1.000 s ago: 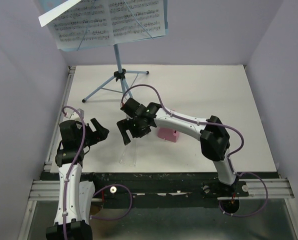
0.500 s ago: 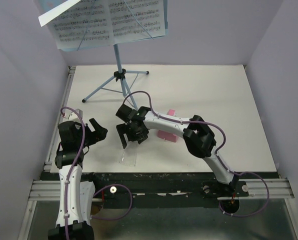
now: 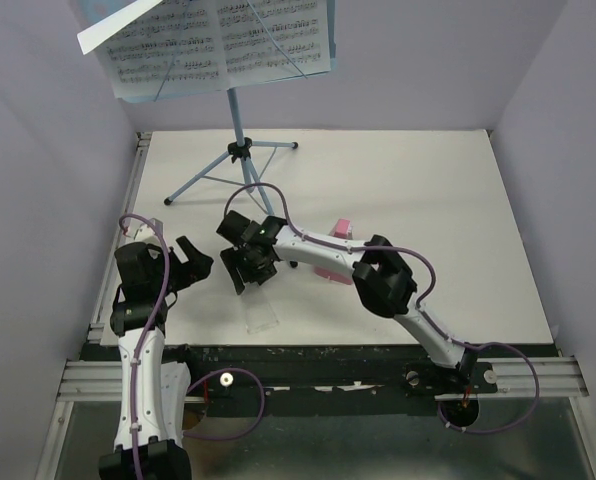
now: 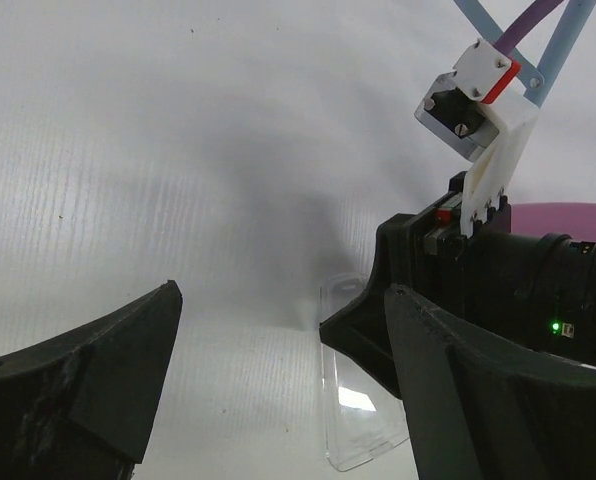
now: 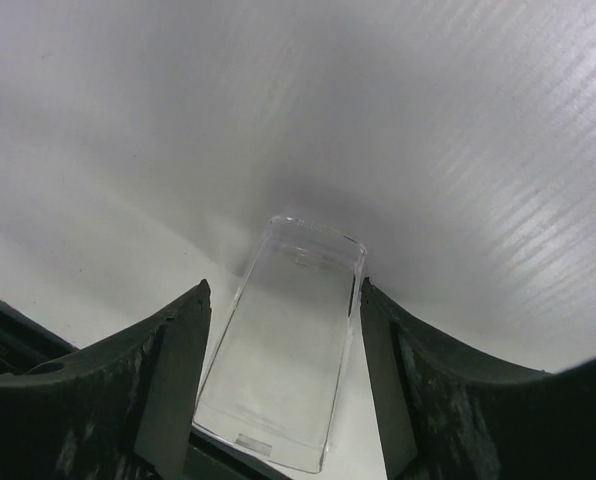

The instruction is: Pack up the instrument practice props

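Props: small pink wedge-shaped metronome [image 3: 342,226] sits on the white table [image 3: 428,180], partly under the right arm. The light-blue tripod music stand [image 3: 240,130] is at the far side, with the white sheet-music pages [image 3: 218,40] on its desk.
Container: clear flat rectangular plastic case [image 5: 283,350] lies near the front edge. Nothing is visible inside.
Right tool [image 5: 283,290]: astride the case, fingers close along both long sides; firm contact cannot be told.
Left tool [image 4: 283,295]: wide, holding nothing, raised well above the table, off to the left of the case.
Step, judged: gripping the case. Centre the fingers and close gently, since the thin slick walls may flex or slip.
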You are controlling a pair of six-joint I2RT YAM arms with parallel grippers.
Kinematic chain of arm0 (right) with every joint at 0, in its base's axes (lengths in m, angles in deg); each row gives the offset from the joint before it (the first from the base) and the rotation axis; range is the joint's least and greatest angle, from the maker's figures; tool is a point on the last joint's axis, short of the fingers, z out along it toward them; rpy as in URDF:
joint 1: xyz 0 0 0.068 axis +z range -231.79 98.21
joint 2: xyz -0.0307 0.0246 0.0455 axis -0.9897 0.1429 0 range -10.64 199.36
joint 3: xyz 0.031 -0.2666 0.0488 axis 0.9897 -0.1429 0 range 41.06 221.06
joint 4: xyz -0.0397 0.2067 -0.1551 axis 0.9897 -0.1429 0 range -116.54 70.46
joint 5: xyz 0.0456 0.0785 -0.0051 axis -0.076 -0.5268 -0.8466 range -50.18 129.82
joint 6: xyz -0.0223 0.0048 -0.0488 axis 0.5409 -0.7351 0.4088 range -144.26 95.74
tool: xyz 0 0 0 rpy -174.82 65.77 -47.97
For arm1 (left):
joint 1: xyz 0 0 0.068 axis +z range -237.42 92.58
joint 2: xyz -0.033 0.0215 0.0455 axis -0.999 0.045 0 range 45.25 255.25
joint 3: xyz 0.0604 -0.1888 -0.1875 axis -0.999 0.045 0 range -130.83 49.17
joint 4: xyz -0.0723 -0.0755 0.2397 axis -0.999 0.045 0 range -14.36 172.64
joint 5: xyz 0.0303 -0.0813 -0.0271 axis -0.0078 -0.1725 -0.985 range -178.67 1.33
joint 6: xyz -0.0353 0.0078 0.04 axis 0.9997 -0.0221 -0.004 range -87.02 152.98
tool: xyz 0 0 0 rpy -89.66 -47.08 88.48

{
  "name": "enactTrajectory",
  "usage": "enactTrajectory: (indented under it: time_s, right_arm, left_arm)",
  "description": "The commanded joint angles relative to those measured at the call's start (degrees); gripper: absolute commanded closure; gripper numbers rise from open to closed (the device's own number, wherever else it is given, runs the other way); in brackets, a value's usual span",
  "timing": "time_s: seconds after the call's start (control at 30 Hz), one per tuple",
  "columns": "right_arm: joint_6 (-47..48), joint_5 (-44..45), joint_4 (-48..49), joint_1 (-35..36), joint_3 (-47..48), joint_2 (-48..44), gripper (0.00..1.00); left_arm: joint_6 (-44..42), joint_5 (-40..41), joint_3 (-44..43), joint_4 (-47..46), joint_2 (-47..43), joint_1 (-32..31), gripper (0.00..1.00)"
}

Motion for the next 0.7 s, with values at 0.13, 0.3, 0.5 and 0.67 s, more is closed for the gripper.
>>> enactTrajectory:
  time_s: [0.13, 0.3, 0.5, 0.67]
  right_arm:
    - [12.3, 2.7, 4.1, 3.5, 0.4, 1.5, 0.32]
    - [18.8, 6.3, 6.0, 5.9, -3.2, -0.2, 0.31]
    - [28.3, 5.9, 9.2, 6.4, -9.9, -3.1, 0.37]
    - [44.1, 5.4, 12.5, 6.3, -19.1, -7.1, 0.47]
  left_arm:
    - [0.9, -2.1, 0.8, -2.3, -0.1, 0.6, 0.07]
    - [1.2, -2.4, 1.2, -2.8, -1.3, 0.7, 0.07]
    - [1.5, -2.1, 1.5, -3.2, -3.1, 0.9, 0.07]
    - [1.5, -2.1, 1.8, -3.4, -4.3, 1.3, 0.07]
